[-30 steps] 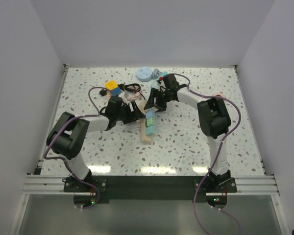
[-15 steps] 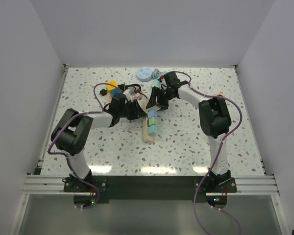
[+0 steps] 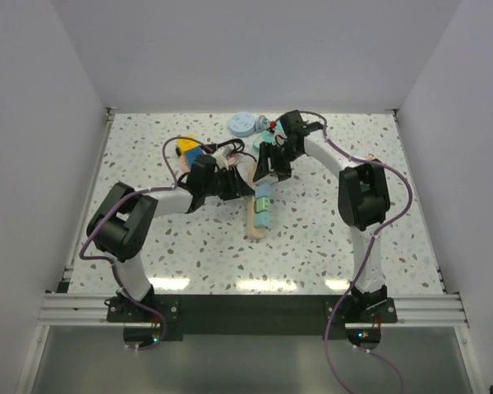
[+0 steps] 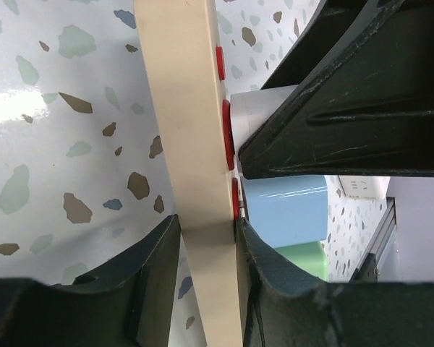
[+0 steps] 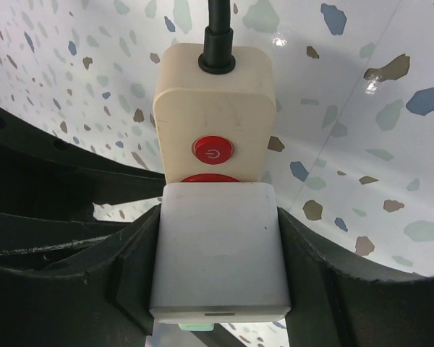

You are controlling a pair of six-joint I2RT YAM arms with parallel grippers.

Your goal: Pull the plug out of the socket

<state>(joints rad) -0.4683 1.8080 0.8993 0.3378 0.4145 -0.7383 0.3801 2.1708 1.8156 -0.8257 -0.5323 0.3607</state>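
The socket (image 3: 253,228), a long cream strip with red outlets, lies slanted mid-table with a black cord (image 5: 218,29) at its switch end (image 5: 213,108). A white plug (image 5: 217,253) sits in the outlet beside the red power button. My right gripper (image 5: 218,220) is shut on that white plug, one finger on each side. A blue plug (image 4: 286,210) and a green one (image 4: 296,262) stand further along the strip. My left gripper (image 4: 206,233) is shut on the socket (image 4: 188,123), pinching its narrow body just below the white plug (image 4: 257,108).
A round blue disc (image 3: 243,123) lies at the back. A yellow block (image 3: 186,141), a blue cube (image 3: 195,153) and coiled black cable (image 3: 222,149) sit behind the left gripper. Both arms' purple cables arch over the table, and white walls stand on three sides.
My left gripper has moved right and closed on the socket. The strip, with the right gripper still on the white plug, has shifted slightly to the right.
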